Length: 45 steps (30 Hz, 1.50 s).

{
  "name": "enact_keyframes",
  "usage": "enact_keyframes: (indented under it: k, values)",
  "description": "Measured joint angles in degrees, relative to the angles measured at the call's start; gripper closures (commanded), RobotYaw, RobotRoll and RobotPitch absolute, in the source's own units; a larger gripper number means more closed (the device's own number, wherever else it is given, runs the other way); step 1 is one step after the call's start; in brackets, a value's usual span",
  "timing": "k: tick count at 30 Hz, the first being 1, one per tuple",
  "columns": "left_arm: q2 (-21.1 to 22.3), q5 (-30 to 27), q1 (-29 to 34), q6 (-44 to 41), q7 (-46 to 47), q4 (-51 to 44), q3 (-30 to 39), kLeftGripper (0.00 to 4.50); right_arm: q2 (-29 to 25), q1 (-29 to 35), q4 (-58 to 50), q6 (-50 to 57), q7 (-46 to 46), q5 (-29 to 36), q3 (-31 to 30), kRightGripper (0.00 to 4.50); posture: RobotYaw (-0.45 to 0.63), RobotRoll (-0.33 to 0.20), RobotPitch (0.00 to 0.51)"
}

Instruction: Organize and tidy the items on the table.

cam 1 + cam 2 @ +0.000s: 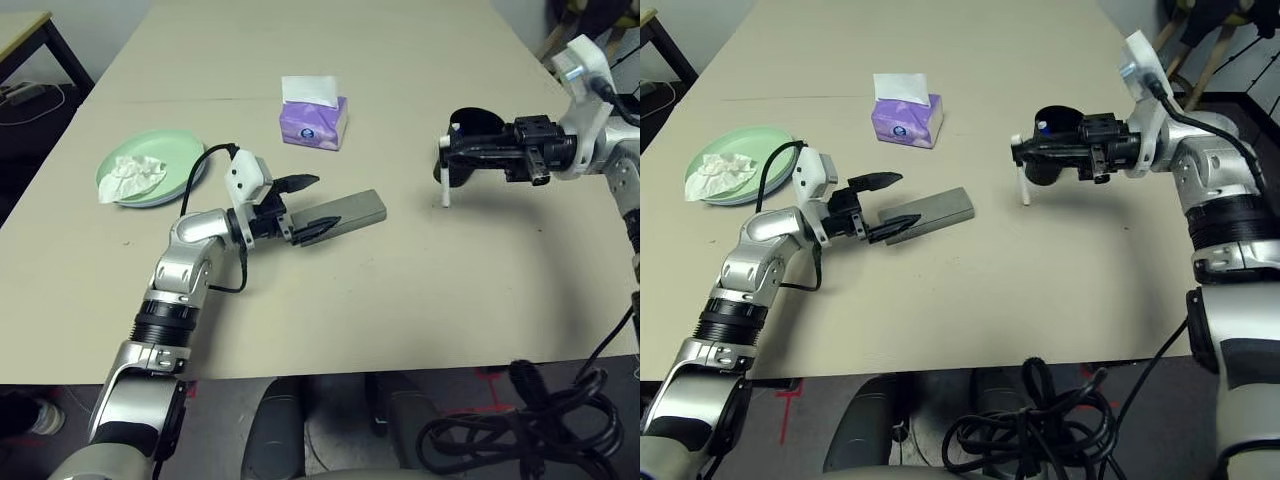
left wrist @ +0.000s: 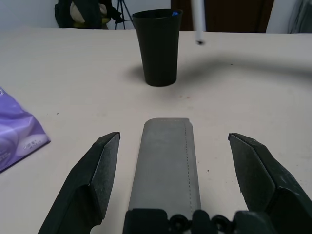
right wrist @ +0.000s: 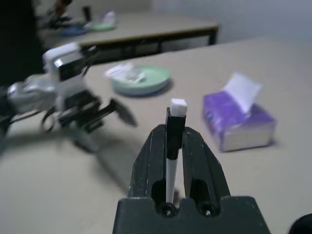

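Between the spread fingers of my left pincer [image 1: 301,208] lies the grey case [image 1: 345,211]; my right pincer [image 1: 447,160] grips the pen [image 1: 446,187] beside the black cup [image 1: 1052,143].

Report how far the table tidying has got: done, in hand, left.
Done: the crumpled tissue lies on the stacked plates.

In hand: the right end effector is shut on the pen, holding it upright beside the black cup. The open left end effector straddles the grey glasses case, not yet gripping it.

Left: pen into the cup, probably; case placed; purple tissue box untouched.
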<state>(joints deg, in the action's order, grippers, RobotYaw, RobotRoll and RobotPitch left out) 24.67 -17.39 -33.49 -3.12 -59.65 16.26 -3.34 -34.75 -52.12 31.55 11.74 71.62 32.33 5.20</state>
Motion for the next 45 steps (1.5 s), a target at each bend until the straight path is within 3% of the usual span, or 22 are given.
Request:
enact_keyframes:
  k: [6,17,27,42,45]
  values:
    - [-0.5,0.3,-0.1,0.8,0.0,0.6,0.0,0.0,7.7,5.9,-5.7,-2.8,-16.0,0.6,7.2,4.21,0.02,0.0,0.088]
    - [-0.5,0.5,-0.1,0.9,-0.1,0.6,0.0,0.0,12.5,1.6,-6.6,-9.4,-30.1,0.5,13.6,4.21,0.02,0.0,0.084]
    - [-0.6,0.5,-0.1,1.0,-0.1,0.6,0.0,0.0,9.0,0.9,-4.4,-5.6,-42.4,-9.9,11.0,4.21,0.01,0.0,0.087]
    - [-0.6,0.5,-0.2,1.0,-0.1,0.6,0.0,0.0,9.3,3.4,-7.3,3.9,-48.0,-13.3,8.1,4.21,0.02,0.0,0.09]
    - [-0.6,0.5,-0.2,1.0,-0.1,0.6,0.0,0.0,9.4,3.7,-7.8,4.5,-48.1,-13.6,7.3,3.11,0.02,0.0,0.088]
